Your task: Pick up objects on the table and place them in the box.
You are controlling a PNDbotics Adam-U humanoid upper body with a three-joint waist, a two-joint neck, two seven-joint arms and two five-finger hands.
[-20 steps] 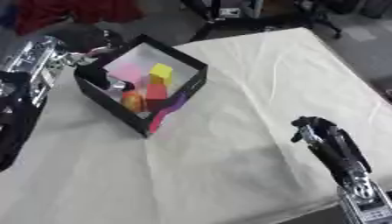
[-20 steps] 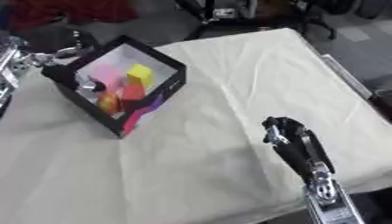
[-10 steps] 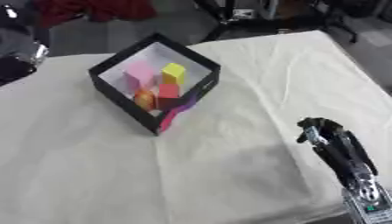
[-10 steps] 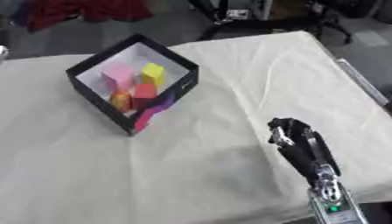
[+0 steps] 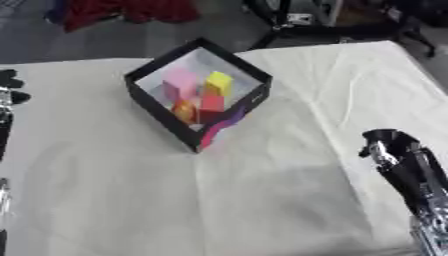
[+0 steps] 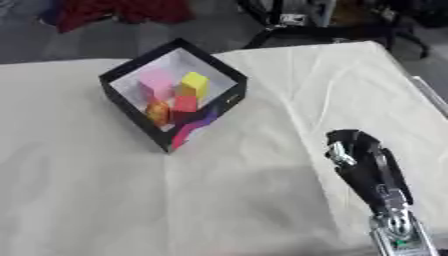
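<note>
1. Black box [image 5: 194, 131] w/ white inside sits on the cream tablecloth [image 5: 262, 200], left of centre & toward the far side, turned so one corner points near. It stands flat on its base, open top facing up.
2. Outside of the box's near-right wall has a purple/pink patch [image 5: 220, 127] by the near corner.
3. In the box, all bunched together & touching:
   - pink block [image 5: 181, 82], far-left of the bunch, tallest in view
   - yellow block [image 5: 218, 83], just right of the pink one
   - red block [image 5: 210, 104], nearer, under the yellow
   - orange piece [image 5: 185, 109], left of the red, against the near-left wall; shape unclear.
4. Can't tell if anything else lies under those blocks.
5. Cloth around the box shows only creases; no loose task objects seen on it.
6. Right hand [image 6: 350, 152] is near-right, well apart from the box, over the cloth, forearm running off the near-right corner. Fingers are curled in at the top; nothing in them.
7. Left hand [image 5: 10, 87] only shows as a dark bit at the left edge of the left eye view, level w/ the box but apart from it. Can't tell how its fingers stand or if it has hold of anything.
8. Beyond the table's far edge: red fabric [image 5: 131, 10] far-left on the floor, black stand legs [image 5: 289, 22] far-right.
</note>
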